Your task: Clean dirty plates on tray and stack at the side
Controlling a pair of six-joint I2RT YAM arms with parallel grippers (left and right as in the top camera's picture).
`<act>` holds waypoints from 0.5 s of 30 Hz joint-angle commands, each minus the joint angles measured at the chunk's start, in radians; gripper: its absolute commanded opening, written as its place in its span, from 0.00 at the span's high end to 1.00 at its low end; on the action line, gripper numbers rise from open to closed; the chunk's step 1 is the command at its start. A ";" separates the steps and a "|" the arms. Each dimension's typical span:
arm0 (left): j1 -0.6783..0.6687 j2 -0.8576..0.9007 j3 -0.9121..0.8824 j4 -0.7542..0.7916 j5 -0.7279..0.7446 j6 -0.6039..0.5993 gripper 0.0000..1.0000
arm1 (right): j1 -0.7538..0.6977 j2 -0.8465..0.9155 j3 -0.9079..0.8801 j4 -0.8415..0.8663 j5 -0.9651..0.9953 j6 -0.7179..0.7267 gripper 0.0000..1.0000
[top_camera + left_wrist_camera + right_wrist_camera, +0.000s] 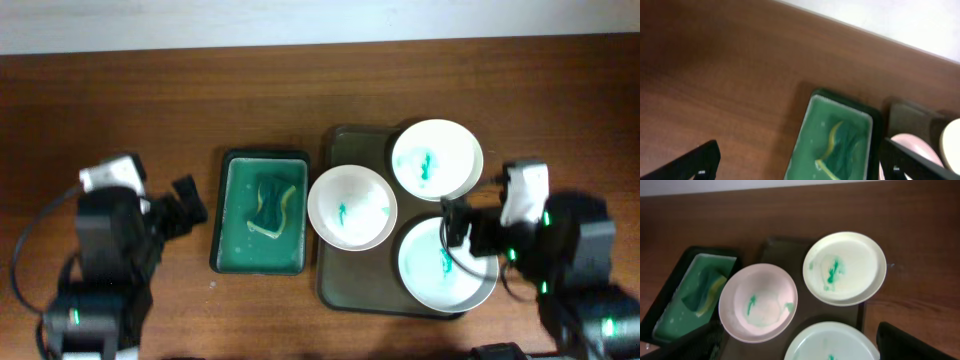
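a dark tray (pixel 343 285) lies flat on the surface, rectangular with a low rim. three round plates sit upright on it, side by side, none stacked. the pale pink plate (pixel 351 207) is deeper and overhangs the tray's left edge. the upper white plate (pixel 437 160) fills the tray's far right corner, and the lower white plate (pixel 430 278) its near right corner. each has green smears near its middle.

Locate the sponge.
Overhead view: the sponge lies inside the green basin, left of centre on the table, right beside the tray and the nearest bowl.
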 commanded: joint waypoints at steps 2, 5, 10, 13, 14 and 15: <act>0.006 0.212 0.117 -0.069 0.047 0.018 0.01 | 0.006 0.219 0.100 -0.026 -0.095 0.003 0.02; 0.006 0.319 0.117 -0.071 0.147 0.018 0.01 | 0.006 0.327 0.100 -0.043 -0.187 0.003 0.02; -0.087 0.592 0.114 -0.109 0.229 0.074 0.31 | 0.006 0.421 0.100 -0.090 -0.200 0.003 0.25; -0.170 0.777 0.114 -0.029 0.225 0.109 0.51 | 0.006 0.438 0.100 -0.094 -0.200 0.004 0.37; -0.187 0.825 0.114 0.006 0.226 0.109 0.53 | 0.006 0.439 0.100 -0.095 -0.200 0.007 0.38; -0.199 0.855 0.114 0.027 0.225 0.109 0.53 | 0.006 0.439 0.099 -0.094 -0.200 0.007 0.38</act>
